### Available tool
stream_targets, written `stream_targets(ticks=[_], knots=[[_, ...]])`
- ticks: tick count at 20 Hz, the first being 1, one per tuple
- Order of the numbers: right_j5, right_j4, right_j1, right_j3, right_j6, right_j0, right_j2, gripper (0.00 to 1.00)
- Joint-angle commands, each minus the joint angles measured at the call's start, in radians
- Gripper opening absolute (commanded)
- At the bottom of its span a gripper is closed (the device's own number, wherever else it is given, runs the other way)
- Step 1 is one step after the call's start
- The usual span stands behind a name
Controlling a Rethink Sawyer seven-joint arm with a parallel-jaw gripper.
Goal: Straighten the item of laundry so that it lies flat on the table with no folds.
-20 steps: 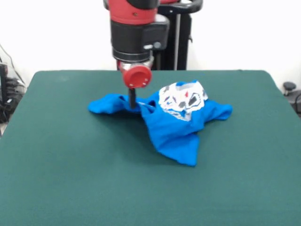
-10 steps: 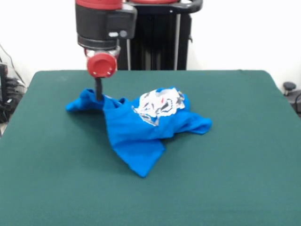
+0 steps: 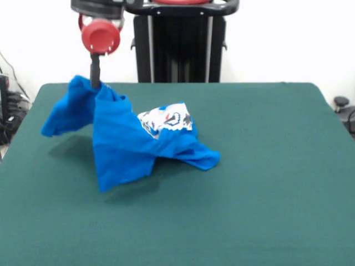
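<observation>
Front view. The gripper (image 3: pixel 95 82), pinched shut on a bunched fold of the blue T-shirt (image 3: pixel 119 141), held that part raised above the table (image 3: pixel 266 166) near its far left corner. From the pinch, one sleeve hung toward the left edge and a broad panel draped downward. To the right, the white printed area lay crumpled on the felt, left of the table's centre.
</observation>
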Motion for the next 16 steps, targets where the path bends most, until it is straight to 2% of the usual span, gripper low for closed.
stream_targets(ticks=[1, 4, 9, 12, 16], knots=[[0.18, -0.045, -0.024, -0.028, 0.114, 0.113, -0.066, 0.0], [0.201, -0.025, -0.031, -0.016, 0.155, 0.159, -0.08, 0.0], [0.158, 0.019, -0.019, 0.018, 0.182, 0.195, -0.064, 0.0], [0.128, 0.02, -0.008, 0.024, 0.162, 0.186, -0.062, 0.0], [0.007, 0.004, 0.049, 0.029, 0.104, 0.116, -0.019, 0.0]])
